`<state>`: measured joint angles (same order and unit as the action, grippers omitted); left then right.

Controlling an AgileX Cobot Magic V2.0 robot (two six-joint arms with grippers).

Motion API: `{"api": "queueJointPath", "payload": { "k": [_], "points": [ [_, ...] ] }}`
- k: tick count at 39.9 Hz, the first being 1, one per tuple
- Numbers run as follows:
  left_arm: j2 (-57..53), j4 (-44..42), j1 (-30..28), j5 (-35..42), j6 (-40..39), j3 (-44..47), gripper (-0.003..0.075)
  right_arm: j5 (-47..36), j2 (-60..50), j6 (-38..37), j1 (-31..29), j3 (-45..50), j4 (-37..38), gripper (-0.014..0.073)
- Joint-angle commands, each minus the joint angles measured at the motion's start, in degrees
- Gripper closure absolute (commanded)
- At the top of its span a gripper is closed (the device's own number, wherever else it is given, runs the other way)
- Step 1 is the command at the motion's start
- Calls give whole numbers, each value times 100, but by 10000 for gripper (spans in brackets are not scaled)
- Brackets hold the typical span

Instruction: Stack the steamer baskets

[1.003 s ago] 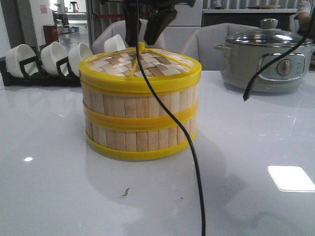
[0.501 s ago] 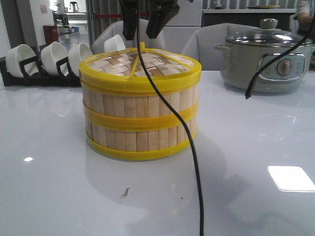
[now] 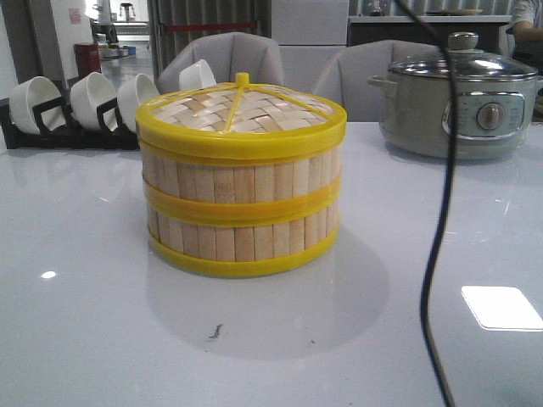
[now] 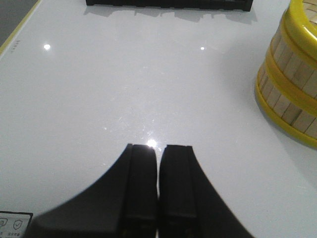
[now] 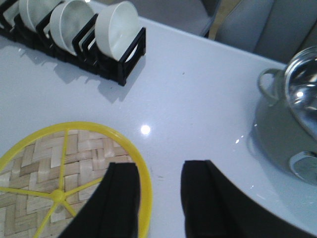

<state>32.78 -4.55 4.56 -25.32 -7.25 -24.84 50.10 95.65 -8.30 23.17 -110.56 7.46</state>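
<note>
You see two steamer baskets (image 3: 242, 208) stacked on the tabletop (image 3: 85, 322), lid (image 3: 242, 114) seated; left tool (image 4: 158, 151) clenched, empty; right tool (image 5: 158, 173) released above lid's rim.

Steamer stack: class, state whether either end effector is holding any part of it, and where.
Nothing is held. The left end effector is shut on nothing, beside the steamer stack; the right end effector is open above the lid.

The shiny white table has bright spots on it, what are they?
Front view: the glossy white table mirrors a bright lamp patch, and the yellow-rimmed bamboo steamer stack casts a soft shadow. Left wrist view: a glare dot sits by the closed left gripper. Right wrist view: another glare dot beyond the open right gripper.
</note>
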Motion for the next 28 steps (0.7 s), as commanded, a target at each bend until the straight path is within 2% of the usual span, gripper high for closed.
{"api": "queueJointPath", "payload": {
  "k": [1, 13, 21, 28],
  "points": [
    [7, -3, 39, 440, -34, -176, 627, -1041, -1022, 59, -269, 654, 140, 275],
    [7, -3, 39, 440, -34, -176, 627, -2837, -3445, 59, -1346, 3781, 140, 275],
    [7, -3, 39, 440, -34, -176, 627, -3180, -4716, 59, -2057, 5413, 140, 275],
    [7, -3, 39, 440, -34, -176, 627, -3388, -5698, 59, -2252, 6600, 140, 275]
  ]
}}
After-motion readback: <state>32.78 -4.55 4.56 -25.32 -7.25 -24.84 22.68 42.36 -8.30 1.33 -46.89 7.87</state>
